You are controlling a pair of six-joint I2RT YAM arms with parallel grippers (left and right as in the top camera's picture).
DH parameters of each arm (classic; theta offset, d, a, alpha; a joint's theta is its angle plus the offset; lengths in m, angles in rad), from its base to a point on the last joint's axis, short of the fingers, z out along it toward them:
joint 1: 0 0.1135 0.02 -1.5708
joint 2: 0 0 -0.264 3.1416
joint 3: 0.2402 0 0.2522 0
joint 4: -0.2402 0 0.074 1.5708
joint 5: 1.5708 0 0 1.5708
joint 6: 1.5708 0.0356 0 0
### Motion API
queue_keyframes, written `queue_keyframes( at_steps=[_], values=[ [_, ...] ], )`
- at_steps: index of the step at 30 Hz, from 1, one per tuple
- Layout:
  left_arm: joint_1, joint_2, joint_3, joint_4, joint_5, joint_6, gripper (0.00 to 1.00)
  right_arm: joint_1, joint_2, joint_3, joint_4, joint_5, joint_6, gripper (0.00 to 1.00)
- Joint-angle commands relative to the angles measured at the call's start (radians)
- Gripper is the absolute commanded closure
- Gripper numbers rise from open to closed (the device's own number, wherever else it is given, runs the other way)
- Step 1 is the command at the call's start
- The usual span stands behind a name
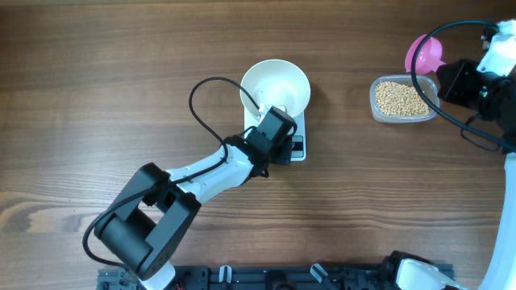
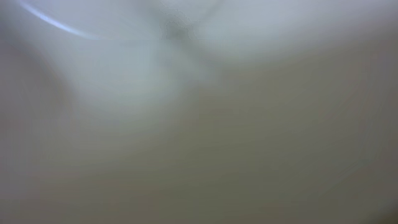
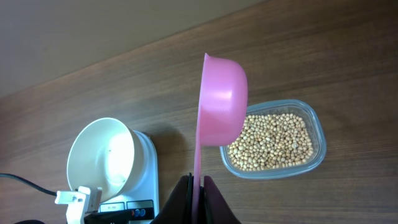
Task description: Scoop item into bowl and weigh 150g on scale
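Note:
The white bowl (image 1: 278, 80) (image 3: 102, 155) stands on the small white scale (image 1: 297, 143) (image 3: 149, 180), and no beans show inside it. My left gripper (image 1: 272, 119) sits at the scale's buttons, shut. Its own camera gives only a whitish blur, so a press on the buttons cannot be confirmed. The tan beans (image 1: 401, 98) (image 3: 273, 140) fill a clear plastic tub at the right. My right gripper (image 1: 443, 71) (image 3: 198, 186) is shut on the handle of a pink scoop (image 1: 426, 53) (image 3: 221, 99). The scoop is held on edge above the table beside the tub.
A black cable (image 1: 201, 97) loops over the table left of the bowl. The left arm's base (image 1: 145, 229) stands at the front left. The right arm and its cables (image 1: 484, 121) run along the right edge.

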Motion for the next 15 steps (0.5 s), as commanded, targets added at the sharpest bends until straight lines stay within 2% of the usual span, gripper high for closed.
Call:
queue_keyframes(
  at_steps=[1,15],
  values=[
    [-0.002,0.017,-0.014,-0.018,-0.024,0.012,0.96,-0.002,-0.001,0.018,-0.002,0.014,-0.021,0.96],
    [-0.001,0.017,-0.014,-0.018,-0.034,0.013,0.96,-0.002,-0.001,0.018,-0.003,0.014,-0.021,0.96]
  ],
)
